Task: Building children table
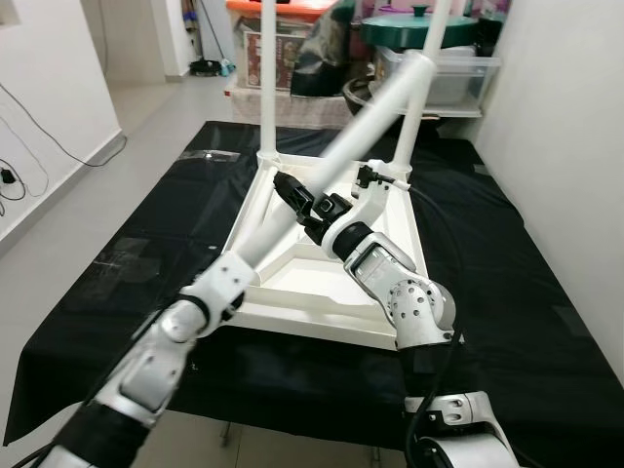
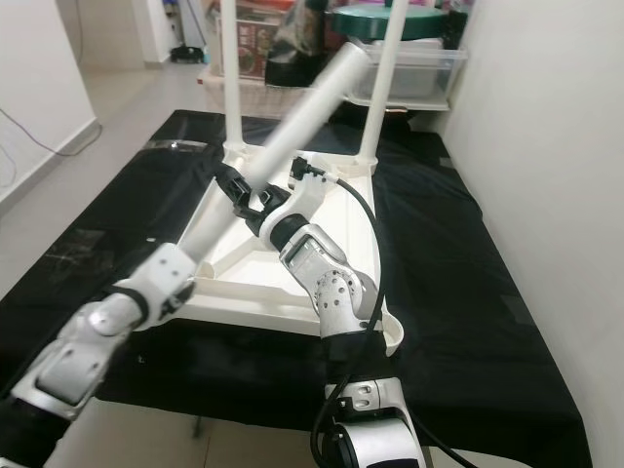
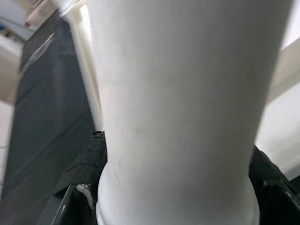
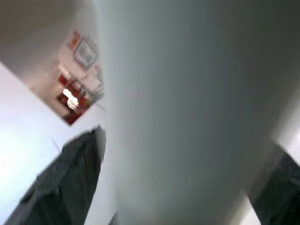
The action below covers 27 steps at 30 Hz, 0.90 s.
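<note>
— Nearest, what is seen?
— Both silver arms are seen; the left gripper (image 1: pixel 222 283) is clamped on the white leg (image 1: pixel 343 156), near its lower end.
— And the right gripper (image 1: pixel 292 198)?
— Its black fingers (image 4: pixel 70 173) are closed around the same leg, higher up; this is shown by both eye views and close-up by the wrist views.
— Where is the tabletop (image 1: pixel 400 210)?
— Upside down on the black sheet (image 1: pixel 526 292), two legs upright at its far corners. Storage bins (image 1: pixel 458 73) are seen beyond.
</note>
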Available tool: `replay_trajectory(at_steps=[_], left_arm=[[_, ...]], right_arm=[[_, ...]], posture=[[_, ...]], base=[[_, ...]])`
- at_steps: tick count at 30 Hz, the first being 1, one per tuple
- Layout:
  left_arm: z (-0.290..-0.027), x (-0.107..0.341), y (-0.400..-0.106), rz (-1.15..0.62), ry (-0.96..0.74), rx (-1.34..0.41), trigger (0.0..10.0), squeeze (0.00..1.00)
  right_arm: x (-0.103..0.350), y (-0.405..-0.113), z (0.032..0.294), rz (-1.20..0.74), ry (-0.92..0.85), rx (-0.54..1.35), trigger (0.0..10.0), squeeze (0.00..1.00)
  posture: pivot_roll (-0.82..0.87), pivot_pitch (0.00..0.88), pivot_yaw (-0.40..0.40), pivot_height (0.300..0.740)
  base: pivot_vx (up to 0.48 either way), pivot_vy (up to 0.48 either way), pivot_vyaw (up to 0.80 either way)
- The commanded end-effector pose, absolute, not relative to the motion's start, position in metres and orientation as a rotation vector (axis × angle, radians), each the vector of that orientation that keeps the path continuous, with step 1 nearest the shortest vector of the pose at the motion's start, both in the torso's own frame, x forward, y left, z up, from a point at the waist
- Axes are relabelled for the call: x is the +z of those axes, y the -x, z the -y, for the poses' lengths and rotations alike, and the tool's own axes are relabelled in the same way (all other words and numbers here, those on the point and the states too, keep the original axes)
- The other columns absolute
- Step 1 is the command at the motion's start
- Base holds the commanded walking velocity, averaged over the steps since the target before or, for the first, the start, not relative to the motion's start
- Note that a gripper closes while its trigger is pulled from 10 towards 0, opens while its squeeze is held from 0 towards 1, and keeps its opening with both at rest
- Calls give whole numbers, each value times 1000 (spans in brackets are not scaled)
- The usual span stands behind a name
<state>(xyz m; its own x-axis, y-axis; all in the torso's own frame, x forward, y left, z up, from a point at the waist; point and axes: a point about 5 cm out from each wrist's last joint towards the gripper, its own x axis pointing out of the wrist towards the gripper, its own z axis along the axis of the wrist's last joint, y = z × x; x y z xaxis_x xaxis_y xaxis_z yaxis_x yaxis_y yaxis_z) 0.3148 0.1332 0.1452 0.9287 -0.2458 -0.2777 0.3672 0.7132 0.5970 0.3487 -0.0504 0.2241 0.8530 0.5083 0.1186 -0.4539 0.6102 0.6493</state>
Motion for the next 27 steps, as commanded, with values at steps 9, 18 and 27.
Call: replay_trajectory(at_steps=[9, 18, 27], left_arm=[[-103, 144, -317, -159, -742, -430, 10000, 0], [-109, 141, -317, -166, -771, -422, 10000, 0], [-127, 146, -318, -151, -741, -380, 10000, 1000]], right_arm=[[211, -340, 13, -147, -932, 451, 0, 0], [212, -338, 18, -126, -966, 425, 0, 0], [216, -338, 19, -99, -968, 440, 0, 0]], posture=[[123, 0, -63, 740], [125, 0, -56, 740], [132, 0, -61, 740]], base=[[0, 0, 0], [0, 0, 0], [0, 0, 0]])
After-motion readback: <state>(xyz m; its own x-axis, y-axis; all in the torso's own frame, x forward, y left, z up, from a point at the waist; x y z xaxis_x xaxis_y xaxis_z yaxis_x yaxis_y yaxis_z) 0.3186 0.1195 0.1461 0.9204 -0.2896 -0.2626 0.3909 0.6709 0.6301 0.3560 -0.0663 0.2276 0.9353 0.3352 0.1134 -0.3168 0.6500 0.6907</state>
